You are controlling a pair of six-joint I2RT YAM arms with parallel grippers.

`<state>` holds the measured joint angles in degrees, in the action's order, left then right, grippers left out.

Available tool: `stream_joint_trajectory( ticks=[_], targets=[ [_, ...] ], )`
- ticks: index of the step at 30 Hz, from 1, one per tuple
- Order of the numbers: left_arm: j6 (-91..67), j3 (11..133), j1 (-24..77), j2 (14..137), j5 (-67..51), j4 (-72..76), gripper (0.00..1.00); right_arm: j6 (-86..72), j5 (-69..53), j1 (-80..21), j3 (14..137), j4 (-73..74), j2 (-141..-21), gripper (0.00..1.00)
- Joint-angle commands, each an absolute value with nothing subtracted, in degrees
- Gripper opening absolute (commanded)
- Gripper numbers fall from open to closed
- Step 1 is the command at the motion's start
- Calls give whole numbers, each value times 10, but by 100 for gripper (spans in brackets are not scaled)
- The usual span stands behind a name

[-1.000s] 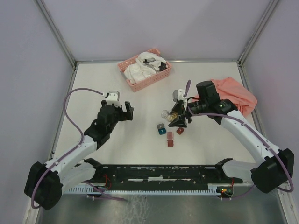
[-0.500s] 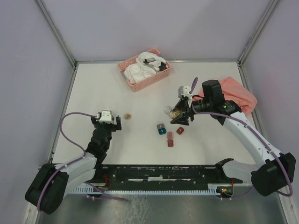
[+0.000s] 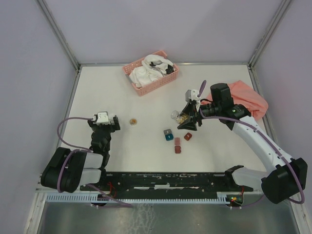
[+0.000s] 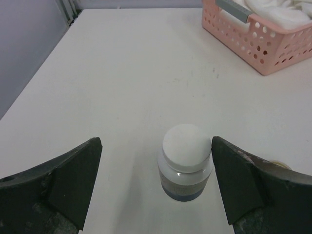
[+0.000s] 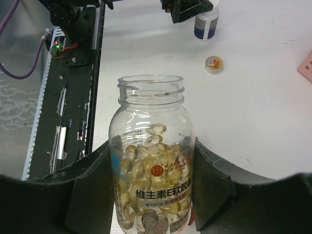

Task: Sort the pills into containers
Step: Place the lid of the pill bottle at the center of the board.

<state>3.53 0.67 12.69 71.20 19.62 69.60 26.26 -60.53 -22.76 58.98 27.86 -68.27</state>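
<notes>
My right gripper (image 5: 153,183) is shut on a clear jar (image 5: 152,112) whose mouth is open, with no cap on it. Yellowish-amber pills (image 5: 148,165) fill its lower half. In the top view the jar (image 3: 176,115) hangs tilted above the table, just behind several tiny cube containers: grey (image 3: 167,131), teal (image 3: 169,137) and dark red (image 3: 188,137). My left gripper (image 4: 156,183) stands open at the near left. A small white-capped bottle (image 4: 185,161) stands upright between its fingers, close to the right one.
A small round cap (image 3: 132,121) lies on the table between the arms. A pink slatted basket (image 3: 151,73) with white cloths stands at the back. A salmon cloth (image 3: 246,97) lies at the far right. Side walls enclose the table.
My left arm has drawn back toward the near left, uncovering the round cap on the table. My right gripper has shifted slightly right with the jar, then held still.
</notes>
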Motion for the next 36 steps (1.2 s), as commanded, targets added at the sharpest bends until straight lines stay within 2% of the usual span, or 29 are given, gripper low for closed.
stream_joint_trajectory(
  ticks=[1, 4, 7, 11, 14, 36],
  targets=[
    [52, 10, 100, 794, 150, 839, 99, 258, -629, -225, 591, 259, -680, 2],
    [51, 35, 89, 864, 134, 868, 99, 259, -632, -225, 591, 259, -683, 2],
    [37, 43, 71, 877, 118, 858, 99, 262, -633, -225, 592, 262, -686, 2],
    [22, 71, 64, 872, 137, 801, 99, 267, -637, -225, 593, 270, -688, 2],
    [2, 124, 58, 870, 162, 696, 99, 270, -639, -225, 595, 271, -688, 2],
    [-1, 123, 55, 871, 167, 701, 99, 286, -617, -218, 601, 290, -682, 2]
  ],
)
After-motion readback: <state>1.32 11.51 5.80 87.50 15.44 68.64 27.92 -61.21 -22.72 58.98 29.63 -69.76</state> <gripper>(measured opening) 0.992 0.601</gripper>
